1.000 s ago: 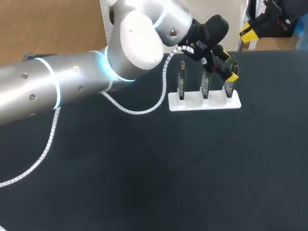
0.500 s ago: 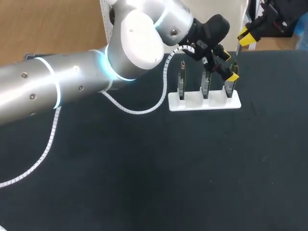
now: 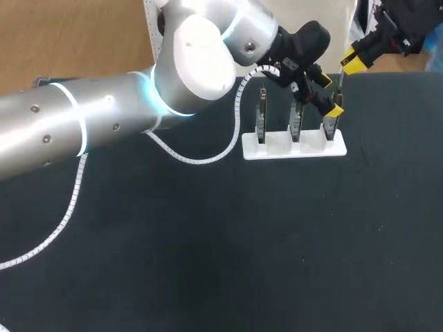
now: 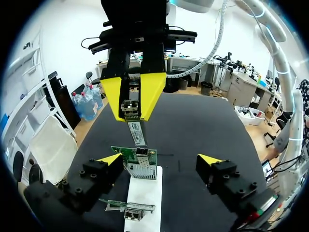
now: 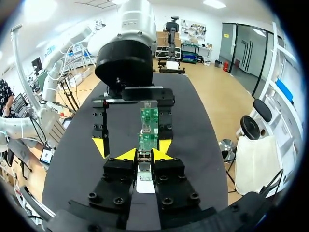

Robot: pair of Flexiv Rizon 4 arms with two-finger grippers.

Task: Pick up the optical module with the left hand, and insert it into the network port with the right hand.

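Matte black table [image 3: 228, 249], evenly lit

Circuit boards [image 3: 296, 119]: three, upright in row, upper right of frame.
White holder [image 3: 294, 147]: one, three slots, one board per slot.
Optical module [image 4: 136, 131]: one.
Arms: two, left arm [image 3: 104, 128], right arm [image 3: 408, 24].
Hands: two, left hand [image 4: 159, 158], right hand [image 4: 132, 104]; two yellow-tipped fingers each, four tips total.
White coiled cable [image 3: 201, 158]: one.
Black counter [image 3: 208, 242]: one.
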